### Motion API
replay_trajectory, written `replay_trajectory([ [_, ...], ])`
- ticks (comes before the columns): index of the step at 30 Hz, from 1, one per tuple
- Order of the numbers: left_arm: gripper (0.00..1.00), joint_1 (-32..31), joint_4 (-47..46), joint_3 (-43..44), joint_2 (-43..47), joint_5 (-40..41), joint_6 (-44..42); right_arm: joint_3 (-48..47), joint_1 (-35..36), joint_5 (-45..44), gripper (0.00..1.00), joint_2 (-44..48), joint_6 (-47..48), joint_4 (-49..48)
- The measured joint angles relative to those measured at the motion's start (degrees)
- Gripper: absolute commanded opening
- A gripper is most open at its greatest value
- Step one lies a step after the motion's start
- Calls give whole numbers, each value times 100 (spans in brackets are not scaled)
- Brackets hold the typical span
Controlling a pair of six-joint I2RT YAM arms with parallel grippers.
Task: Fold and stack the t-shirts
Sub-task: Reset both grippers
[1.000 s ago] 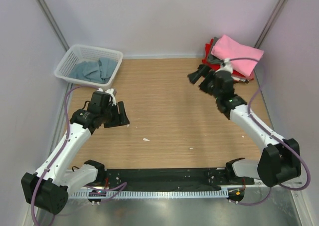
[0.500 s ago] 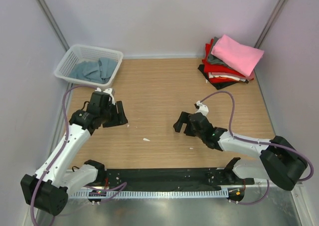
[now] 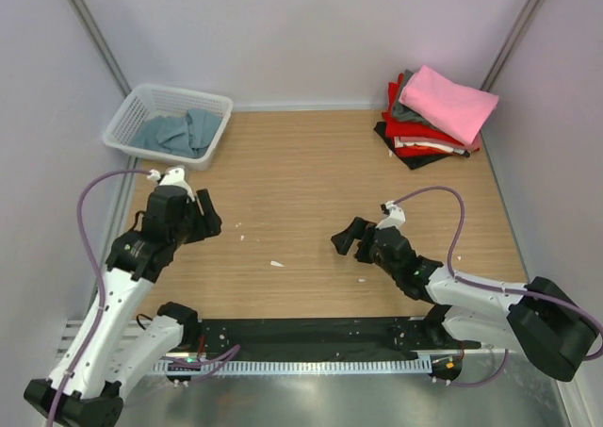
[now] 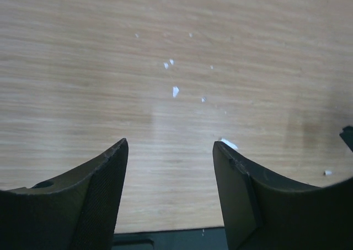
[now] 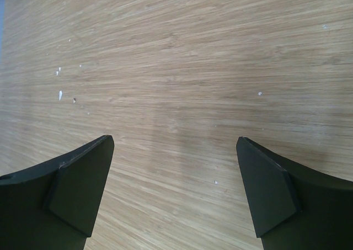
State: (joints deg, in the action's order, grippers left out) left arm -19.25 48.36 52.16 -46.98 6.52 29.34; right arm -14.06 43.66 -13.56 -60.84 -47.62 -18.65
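A stack of folded t-shirts sits at the back right corner: a pink one on top, with grey, red and black ones beneath. A grey-blue t-shirt lies crumpled in the white basket at the back left. My left gripper hovers over bare wood on the left side, open and empty. Low over the near middle of the table is my right gripper, wide open with only wood between its fingers.
Small white specks dot the wooden table. A black rail runs along the near edge between the arm bases. Pale walls close in on the left, back and right.
My right arm has pulled away from the shirt stack at the back right and come down low over the near middle of the table. My left arm has drawn back a little to the left.
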Motion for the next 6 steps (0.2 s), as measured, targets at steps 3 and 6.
replay_trajectory([
  [3,73,-4,-4,0,588,542,37,4,0,59,100,13,-46,-66],
  [6,89,-11,-11,46,1005,1080,-13,28,0,149,100,13,-61,-144],
])
